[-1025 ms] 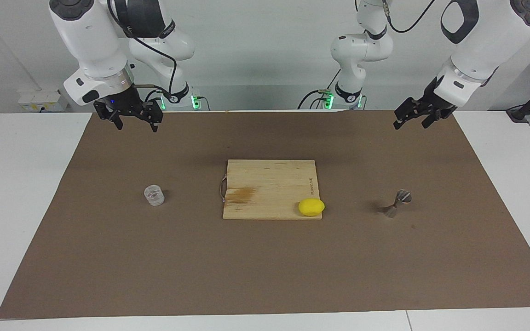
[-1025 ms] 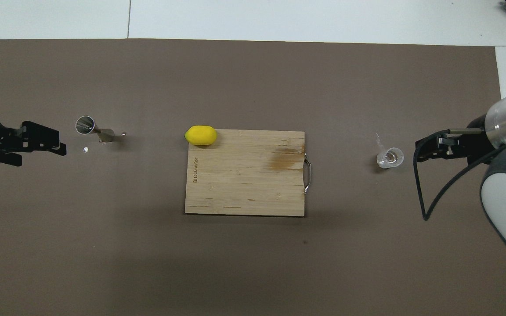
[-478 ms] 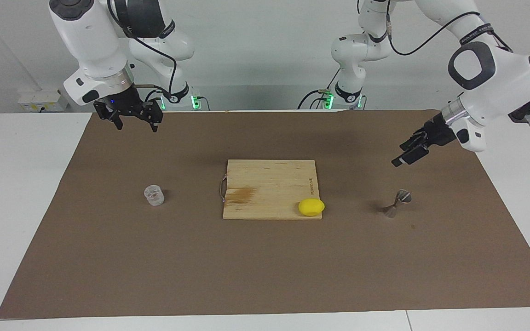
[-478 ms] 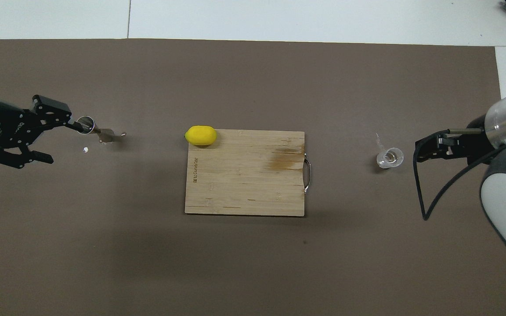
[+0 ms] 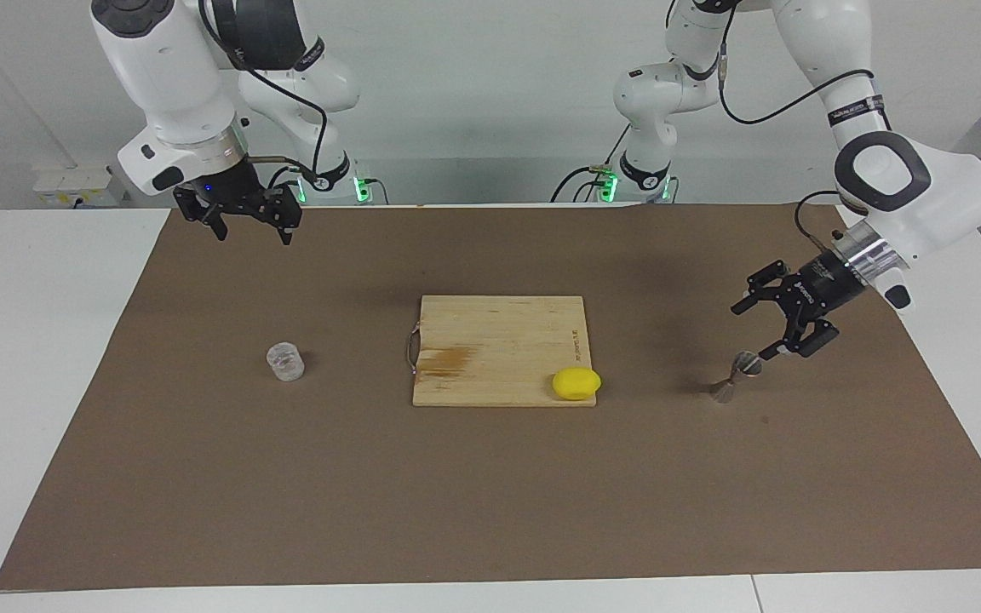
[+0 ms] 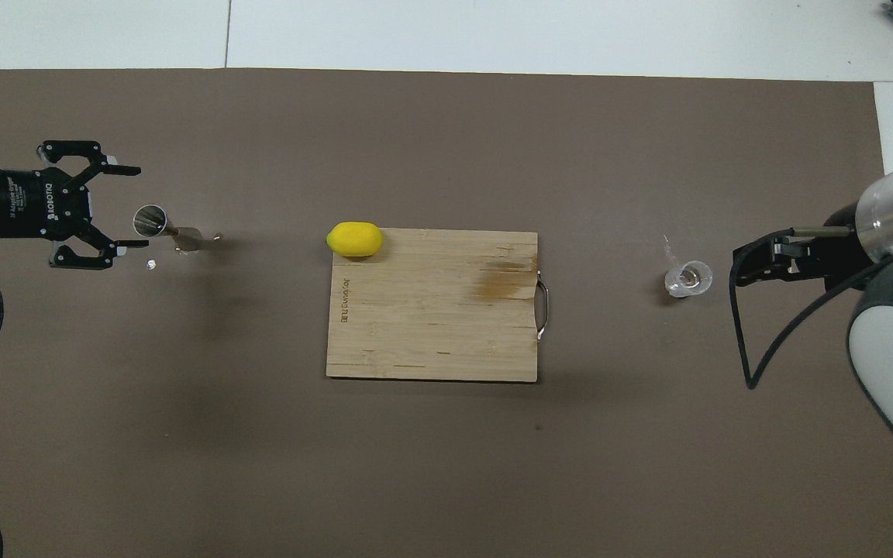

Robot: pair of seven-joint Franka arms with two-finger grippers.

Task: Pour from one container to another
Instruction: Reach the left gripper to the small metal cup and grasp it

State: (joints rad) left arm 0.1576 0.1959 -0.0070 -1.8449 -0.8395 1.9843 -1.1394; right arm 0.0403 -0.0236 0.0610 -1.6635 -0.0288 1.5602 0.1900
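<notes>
1 clear cylindrical cup stands upright on the brown mat toward the right arm's end of the table, and 1 silvery hourglass-shaped metal jigger stands upright toward the left arm's end, well apart from it. Between the 2 lies 1 rectangular wooden cutting board with a metal handle, bearing 1 smooth yellow lemon at its corner toward the jigger. The left gripper hangs just beside the jigger's top with jaws spread wide and holding nothing, while the right gripper waits over the mat's edge at the robots' end, jaws likewise wide and empty.
</notes>
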